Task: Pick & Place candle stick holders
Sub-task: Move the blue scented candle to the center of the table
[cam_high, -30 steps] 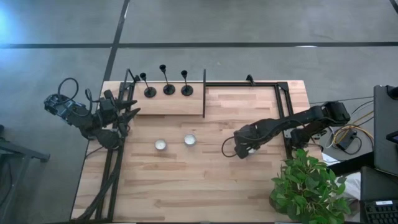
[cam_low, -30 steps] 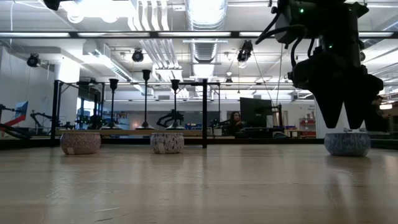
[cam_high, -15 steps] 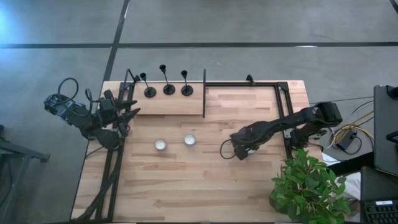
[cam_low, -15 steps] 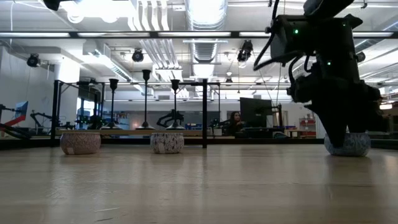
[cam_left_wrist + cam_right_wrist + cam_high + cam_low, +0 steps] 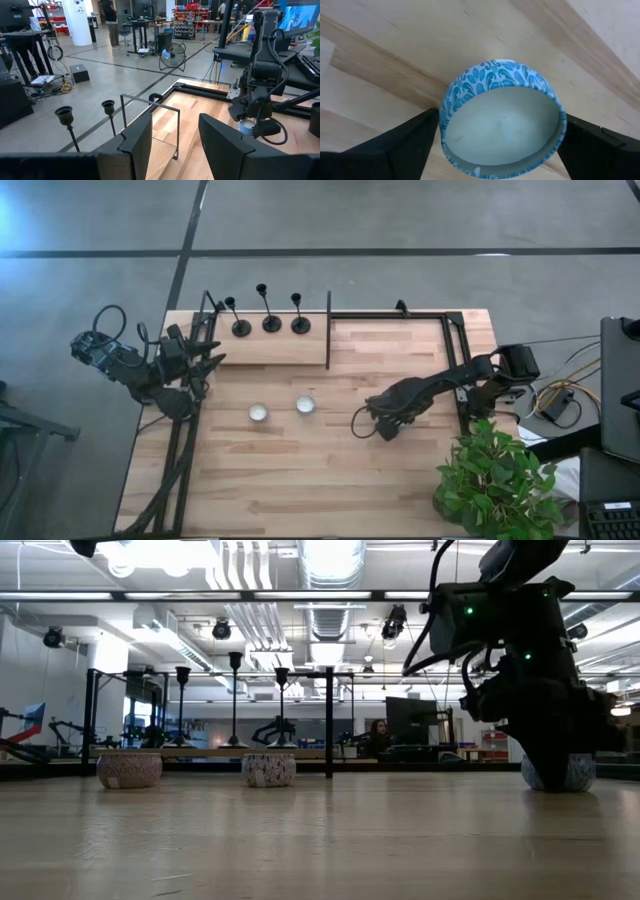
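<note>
Right gripper (image 5: 495, 150) down over blue-patterned round tin (image 5: 502, 117), jaws wide, one each side, not yet clenched. I judge: centre tin between fingers, then close slowly so it does not skid. Candle stick holders (image 5: 271, 315) stand well apart from tin, untouched. Left gripper (image 5: 172, 142) parked half open, far from tin.

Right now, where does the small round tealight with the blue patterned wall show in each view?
High view: hidden under the right gripper, right of centre on the wooden table.
Low view: blue-patterned tealight at far right, partly behind that gripper.
Left wrist view: small, right of centre, below the right arm.
Right wrist view: fills the centre, between the open fingers.
Shared landmark: the right gripper.
</note>
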Tool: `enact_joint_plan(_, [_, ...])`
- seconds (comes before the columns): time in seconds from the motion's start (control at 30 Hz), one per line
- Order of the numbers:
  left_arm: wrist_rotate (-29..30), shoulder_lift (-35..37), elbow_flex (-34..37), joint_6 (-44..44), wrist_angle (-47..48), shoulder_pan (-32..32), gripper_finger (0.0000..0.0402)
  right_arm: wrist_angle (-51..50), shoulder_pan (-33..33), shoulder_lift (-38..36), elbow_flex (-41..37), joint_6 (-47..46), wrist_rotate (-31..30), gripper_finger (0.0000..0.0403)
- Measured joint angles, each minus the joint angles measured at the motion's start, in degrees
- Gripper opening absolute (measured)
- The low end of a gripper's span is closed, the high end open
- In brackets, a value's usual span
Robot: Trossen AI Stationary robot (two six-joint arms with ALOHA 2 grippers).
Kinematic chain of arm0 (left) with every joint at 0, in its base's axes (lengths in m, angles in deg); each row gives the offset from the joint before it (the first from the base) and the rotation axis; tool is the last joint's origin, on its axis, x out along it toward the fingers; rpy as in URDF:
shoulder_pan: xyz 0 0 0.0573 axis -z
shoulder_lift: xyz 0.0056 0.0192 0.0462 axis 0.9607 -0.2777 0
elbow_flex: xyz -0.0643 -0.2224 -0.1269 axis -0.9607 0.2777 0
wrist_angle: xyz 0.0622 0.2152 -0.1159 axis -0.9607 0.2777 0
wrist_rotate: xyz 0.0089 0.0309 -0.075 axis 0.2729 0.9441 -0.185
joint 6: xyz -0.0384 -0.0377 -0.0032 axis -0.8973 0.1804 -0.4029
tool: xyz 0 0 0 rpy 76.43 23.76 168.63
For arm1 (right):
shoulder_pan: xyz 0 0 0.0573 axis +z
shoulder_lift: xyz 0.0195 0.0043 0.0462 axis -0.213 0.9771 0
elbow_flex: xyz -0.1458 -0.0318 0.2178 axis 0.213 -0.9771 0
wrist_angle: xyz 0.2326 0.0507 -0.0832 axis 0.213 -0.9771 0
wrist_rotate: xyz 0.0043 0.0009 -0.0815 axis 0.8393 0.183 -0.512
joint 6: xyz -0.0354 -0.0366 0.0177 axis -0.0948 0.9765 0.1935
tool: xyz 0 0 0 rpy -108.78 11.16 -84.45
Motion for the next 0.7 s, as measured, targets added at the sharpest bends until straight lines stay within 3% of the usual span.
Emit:
enact_joint_plan(0.23, [0.16,0.00,0.00,0.00,0.00,-0.01,0.0168,0.63,0.09,-0.20,-0.02,-0.03,-0.02,0.0283])
enact_joint_plan(0.7, [0.20,0.00,0.00,0.00,0.00,-0.01,0.0168,4.03,0.07,-0.10,3.68,7.91,0.13,0.0283])
